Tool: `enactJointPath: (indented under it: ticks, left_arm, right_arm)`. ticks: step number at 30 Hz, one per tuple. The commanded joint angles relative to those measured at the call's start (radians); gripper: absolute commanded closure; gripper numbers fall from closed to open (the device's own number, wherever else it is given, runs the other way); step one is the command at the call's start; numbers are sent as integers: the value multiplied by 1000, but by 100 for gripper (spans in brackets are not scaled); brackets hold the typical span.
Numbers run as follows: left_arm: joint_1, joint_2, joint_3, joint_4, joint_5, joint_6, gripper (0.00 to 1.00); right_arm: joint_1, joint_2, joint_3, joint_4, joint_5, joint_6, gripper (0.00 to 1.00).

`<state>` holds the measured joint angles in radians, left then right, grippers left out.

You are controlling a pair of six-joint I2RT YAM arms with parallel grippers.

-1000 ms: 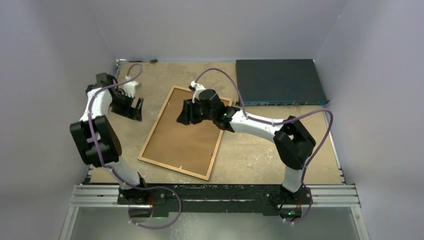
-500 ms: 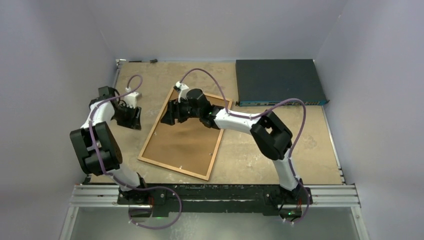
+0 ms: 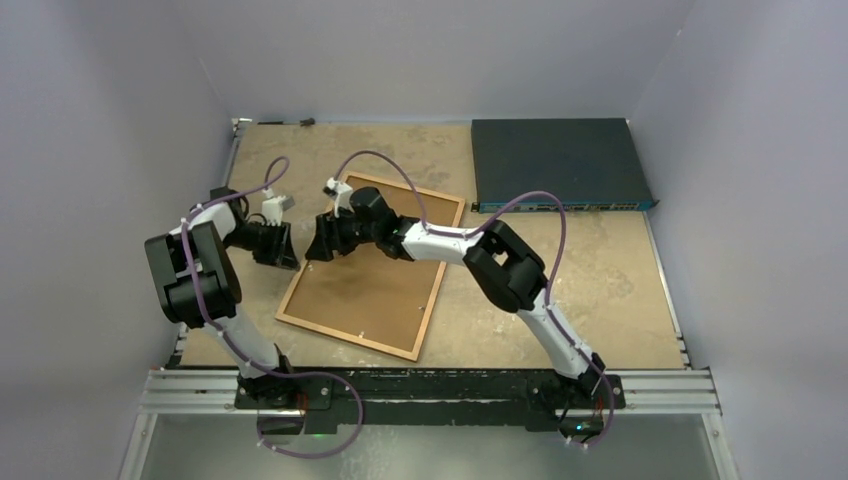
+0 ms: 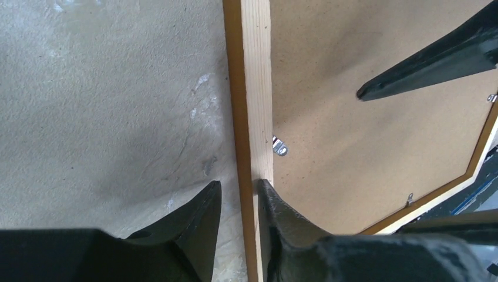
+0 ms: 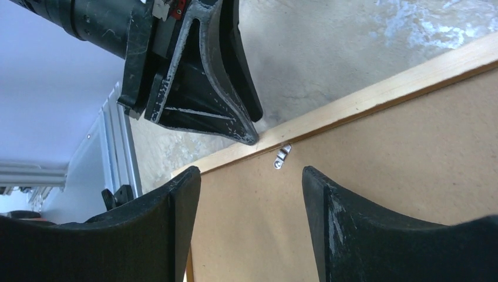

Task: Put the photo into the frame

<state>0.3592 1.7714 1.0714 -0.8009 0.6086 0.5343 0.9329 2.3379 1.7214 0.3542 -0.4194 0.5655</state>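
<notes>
Both hands have just met at the left side of the frame [image 4: 252,88].
L hand [image 4: 238,191] slid in from the side & got narrower; its fingers [image 4: 194,229] now sit on both sides of the wood edge, but can't tell if it's pinching yet. R hand [image 5: 251,176] moved left across the backing board [image 3: 370,290]; it's wide open, holds nothing, w/ a little metal clip [image 5: 282,156] just past its tips. Frame lies face down on the worktop [image 3: 600,290], board on its back. Photo: not in sight. Prob. next job is turning that clip.
</notes>
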Motion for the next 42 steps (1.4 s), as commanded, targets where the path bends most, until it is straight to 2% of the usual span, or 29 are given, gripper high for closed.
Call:
enactJointPath:
  ticks: [1,9,17,42]
  left_arm:
    - [1,20,-1,25,27,19,76]
    - [0,41,-26,56,3,22,91]
    - [2,50,-41,75,-22,22,99]
    - [4,49,-38,72,-20,18,100]
  right_arm:
    - [18,11,82,8,-18,-31,34]
    - [39,62,131,-15,-5,-42,35]
    - [57,96,152,-34,10,-52,38]
    - [87,151,176,-46,-11,-49,41]
